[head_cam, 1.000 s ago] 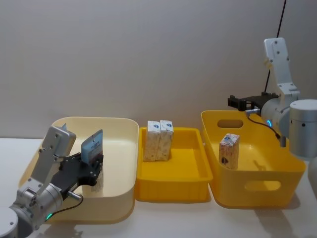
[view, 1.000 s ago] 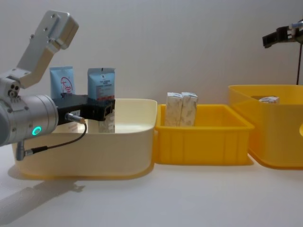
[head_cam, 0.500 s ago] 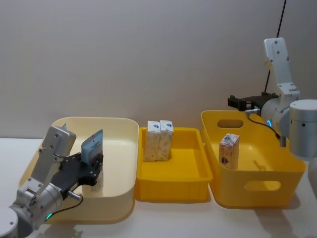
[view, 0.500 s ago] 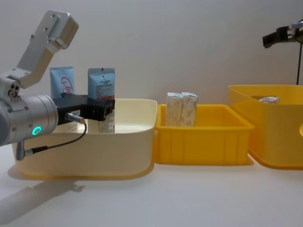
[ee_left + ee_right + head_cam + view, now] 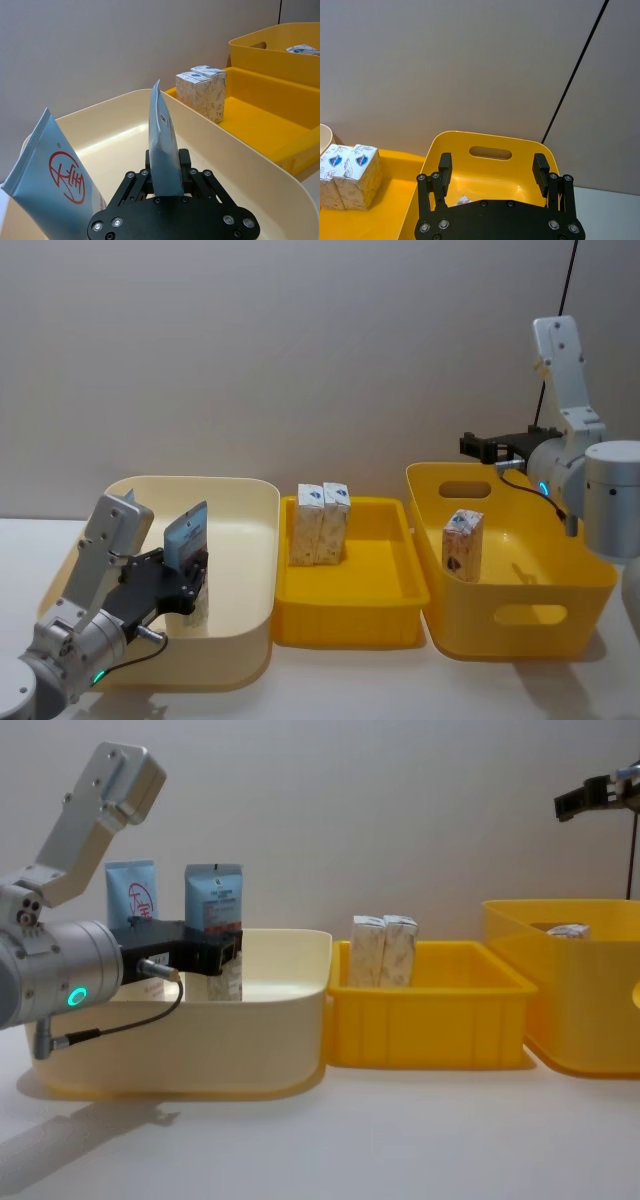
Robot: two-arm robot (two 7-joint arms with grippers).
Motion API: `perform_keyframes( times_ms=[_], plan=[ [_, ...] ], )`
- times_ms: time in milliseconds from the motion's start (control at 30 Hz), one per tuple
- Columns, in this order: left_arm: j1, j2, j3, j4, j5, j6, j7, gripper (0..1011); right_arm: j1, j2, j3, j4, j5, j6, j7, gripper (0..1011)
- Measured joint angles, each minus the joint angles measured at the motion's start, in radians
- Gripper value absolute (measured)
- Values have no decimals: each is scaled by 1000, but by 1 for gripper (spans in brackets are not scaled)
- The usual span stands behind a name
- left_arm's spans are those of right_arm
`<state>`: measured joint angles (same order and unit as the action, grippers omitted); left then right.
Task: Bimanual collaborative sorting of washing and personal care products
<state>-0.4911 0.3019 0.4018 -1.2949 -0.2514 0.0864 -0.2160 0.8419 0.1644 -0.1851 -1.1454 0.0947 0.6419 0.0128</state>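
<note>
Bright, even light from above casts soft, faint shadows.

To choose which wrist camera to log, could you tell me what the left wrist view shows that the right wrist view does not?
Left wrist view, not the right: the left gripper shut on a light-blue tube seen edge-on, with the red-logo tube beside it in the cream bin. Right wrist view, not the left: the right gripper, open and empty, over the large yellow bin with its handle slot, and a black cable against the wall. Both: the two patterned packs upright in the small yellow bin, and the large yellow bin.
</note>
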Motion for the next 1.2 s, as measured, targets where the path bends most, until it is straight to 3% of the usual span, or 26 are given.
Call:
perform_keyframes(
  times_ms=[500, 933, 1200],
  plan=[
    [-6, 3, -2, -51, 22, 11, 9, 264, 0, 0, 0, 0, 0, 0, 0, 1001],
    [19, 12, -23, -202, 61, -11, 52, 266, 0, 0, 0, 0, 0, 0, 0, 1001],
    [24, 11, -40, -258, 60, -36, 51, 266, 1, 0, 0, 1, 0, -1, 1, 1001]
  ],
)
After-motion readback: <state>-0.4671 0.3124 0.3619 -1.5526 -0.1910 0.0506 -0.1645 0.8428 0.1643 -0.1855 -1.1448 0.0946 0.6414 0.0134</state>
